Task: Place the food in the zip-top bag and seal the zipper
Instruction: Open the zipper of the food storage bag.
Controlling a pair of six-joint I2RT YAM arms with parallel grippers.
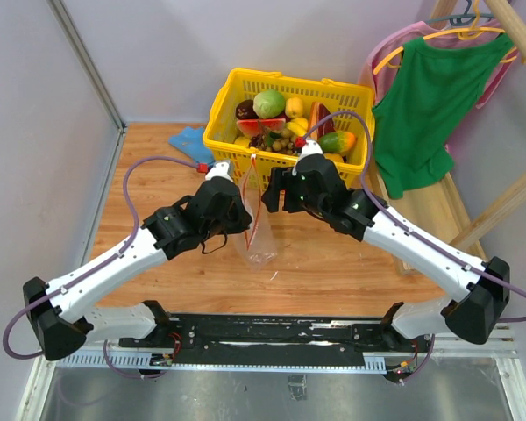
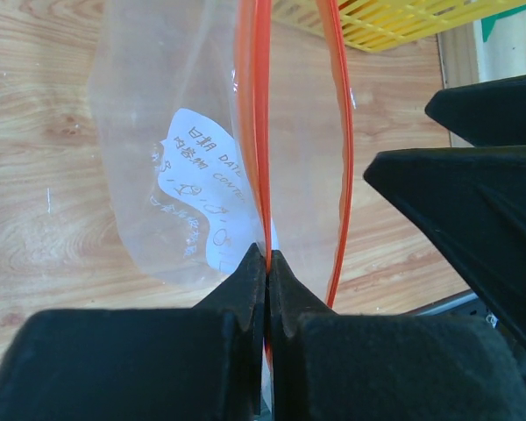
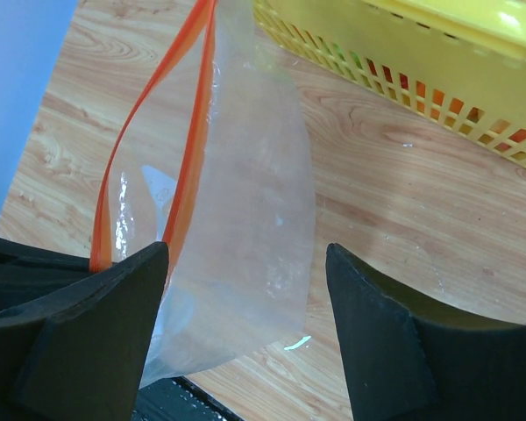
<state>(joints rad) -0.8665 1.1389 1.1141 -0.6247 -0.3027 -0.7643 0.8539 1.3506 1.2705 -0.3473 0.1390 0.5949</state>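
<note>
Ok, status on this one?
Copy: left tool shut on zipper, right tool open beside zip-top bag. Bag empty, food in basket. Nothing blocking.

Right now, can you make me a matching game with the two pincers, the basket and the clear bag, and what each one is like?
Things:
1. left pincer
2. right pincer
3. yellow basket
4. zip-top bag

States:
A. full of toy fruit
B. shut on the orange zipper
C. clear, with no food inside
D. open, gripping nothing

Right pairs: 1-B, 2-D, 3-A, 4-C.
</note>
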